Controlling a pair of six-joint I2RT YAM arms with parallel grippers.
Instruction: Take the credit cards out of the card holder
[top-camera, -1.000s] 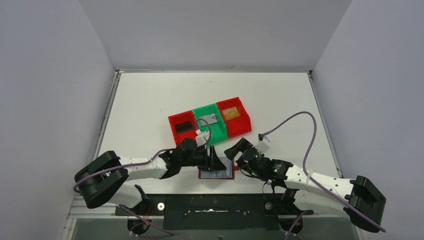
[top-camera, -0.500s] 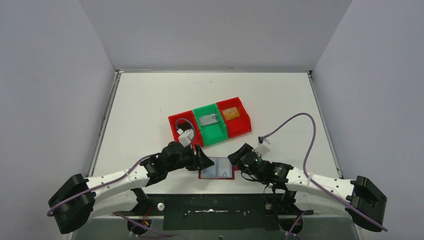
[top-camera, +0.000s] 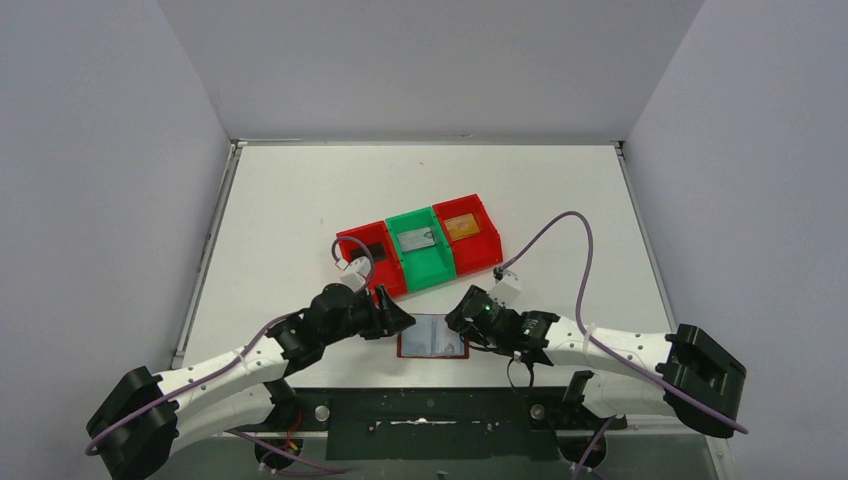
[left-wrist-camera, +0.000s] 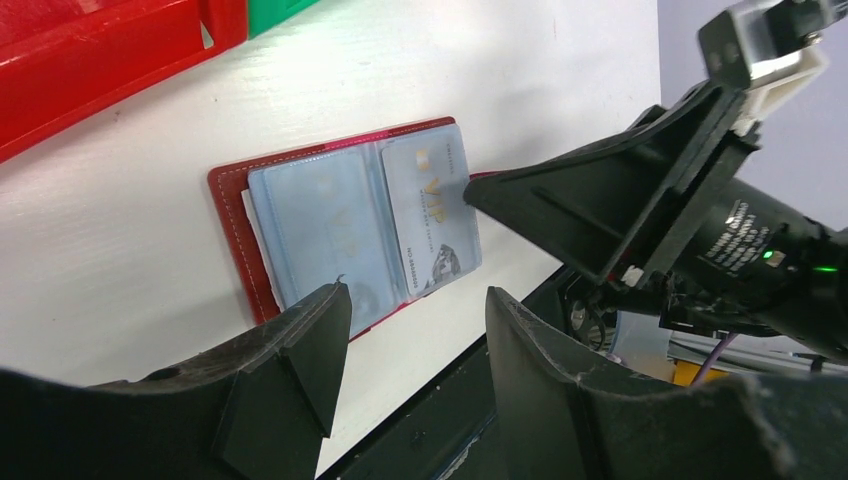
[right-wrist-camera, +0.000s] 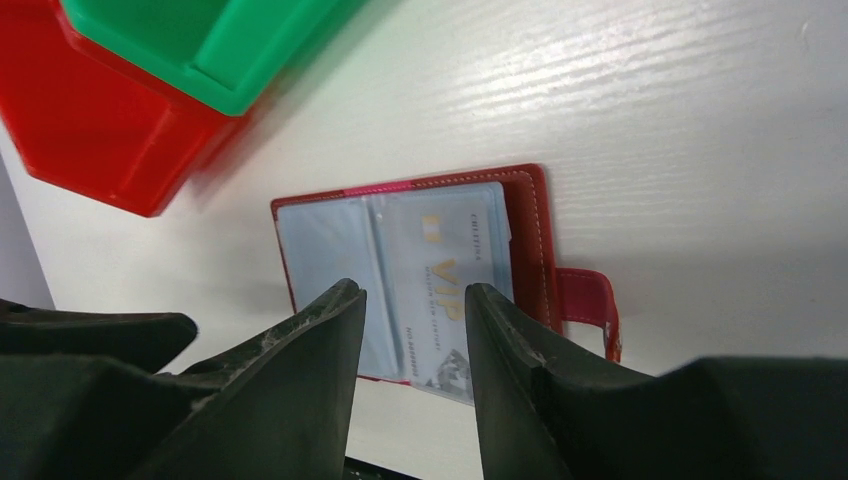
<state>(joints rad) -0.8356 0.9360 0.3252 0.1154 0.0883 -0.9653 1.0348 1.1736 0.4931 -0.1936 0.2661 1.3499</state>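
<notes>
Card holder (top-camera: 433, 336) open; left pincer (left-wrist-camera: 415, 300) and right pincer (right-wrist-camera: 412, 295) parted, empty.

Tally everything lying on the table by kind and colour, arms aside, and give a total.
Red bins: 2
Green bin: 1
Credit cards, one in each bin and one in the holder: 4
Card holder: 1
Total: 8

You had the card holder (top-camera: 433, 336) open flat at the table's (top-camera: 300, 220) near edge, left gripper (top-camera: 398, 320) and right gripper (top-camera: 458, 322) flanking it. Behind: three bins (top-camera: 424, 266) holding credit cards (top-camera: 416, 240).
</notes>
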